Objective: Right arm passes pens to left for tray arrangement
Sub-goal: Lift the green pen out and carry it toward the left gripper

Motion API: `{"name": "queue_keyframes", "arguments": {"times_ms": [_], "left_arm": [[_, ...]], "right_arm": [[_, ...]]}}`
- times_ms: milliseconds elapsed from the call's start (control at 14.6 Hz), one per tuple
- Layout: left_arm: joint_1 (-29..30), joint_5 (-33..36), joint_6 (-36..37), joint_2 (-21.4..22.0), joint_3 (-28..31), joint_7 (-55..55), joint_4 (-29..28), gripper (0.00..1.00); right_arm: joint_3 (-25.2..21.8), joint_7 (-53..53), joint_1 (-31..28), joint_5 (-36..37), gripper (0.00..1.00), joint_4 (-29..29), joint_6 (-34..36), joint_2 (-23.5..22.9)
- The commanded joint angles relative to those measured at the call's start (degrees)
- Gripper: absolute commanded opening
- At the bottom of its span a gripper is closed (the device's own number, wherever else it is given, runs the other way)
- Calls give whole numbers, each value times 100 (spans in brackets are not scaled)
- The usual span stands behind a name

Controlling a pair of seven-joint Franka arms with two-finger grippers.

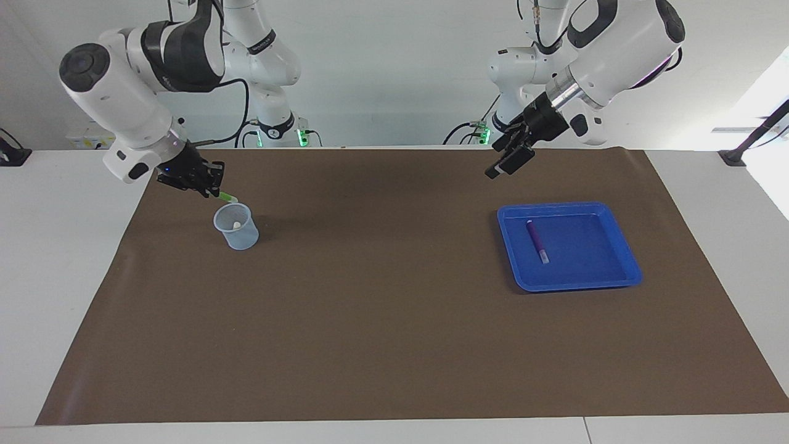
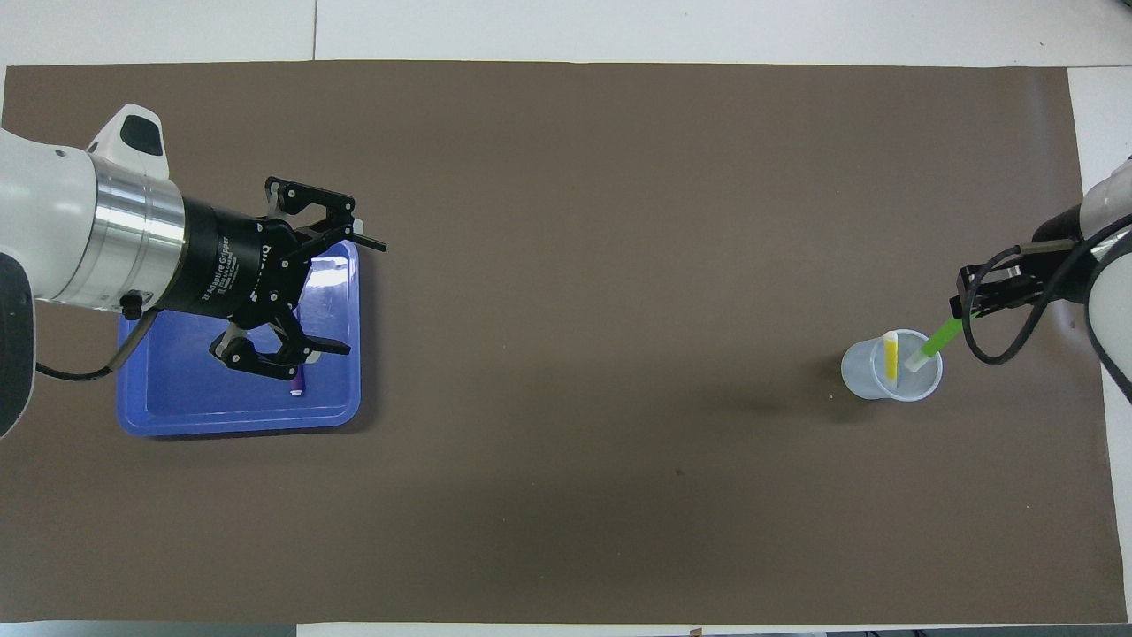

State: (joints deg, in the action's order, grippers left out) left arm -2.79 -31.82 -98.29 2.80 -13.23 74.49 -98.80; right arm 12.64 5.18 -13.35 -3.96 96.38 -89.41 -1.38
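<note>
Facing view
Right gripper (image 1: 208,187): up in the air over the cup, its fingers pinching the top of the green pen.
Green pen (image 1: 227,197): slanted, its low end just above the cup's rim.
Cup (image 1: 237,229): small and see-through, standing on the brown mat toward the right arm's end of the table. A pale pen tip shows inside it.
Left gripper (image 1: 506,159): hangs in the air over the mat, by the tray's edge nearer the robots. Its fingers are spread apart and hold nothing. This arm waits.
Blue tray (image 1: 610,275): flat on the mat toward the left arm's end of the table.
Purple pen (image 1: 536,240): lies in the tray, in the part closer to the middle of the table.

Overhead view
Right gripper (image 2: 962,308): pinches the upper end of the green pen (image 2: 936,340), which slopes down to the cup (image 2: 856,372).
Yellow pen (image 2: 891,356): stands in the cup, leaning on the wall.
Left gripper (image 2: 347,294): spread wide over the blue tray (image 2: 177,416).
Purple pen (image 2: 298,384): only its end peeks out under the left gripper, inside the tray.
Brown mat (image 2: 601,265): covers most of the table.
</note>
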Motion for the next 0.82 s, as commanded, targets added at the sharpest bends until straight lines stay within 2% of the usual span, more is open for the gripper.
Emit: {"name": "queue_keyframes", "arguments": {"times_ms": [0,274,479,753], "left_arm": [[-72,-166,-295,266,40,136,-324,100],[-2,-175,-366,239,40,171,-298,100],[-55,-158,-384,239,40,171,-297,100],[7,-193,-348,256,40,241,-324,100]], "right_arm": [[72,-235,271,-550,0,-559,135,-125],[98,-1517,920,-1184,0,-244,-760,-12],[90,-3098,1448,-1712,0,3,-1445,77],[98,-4347,1976,-2283,0,380,-2456,182]]}}
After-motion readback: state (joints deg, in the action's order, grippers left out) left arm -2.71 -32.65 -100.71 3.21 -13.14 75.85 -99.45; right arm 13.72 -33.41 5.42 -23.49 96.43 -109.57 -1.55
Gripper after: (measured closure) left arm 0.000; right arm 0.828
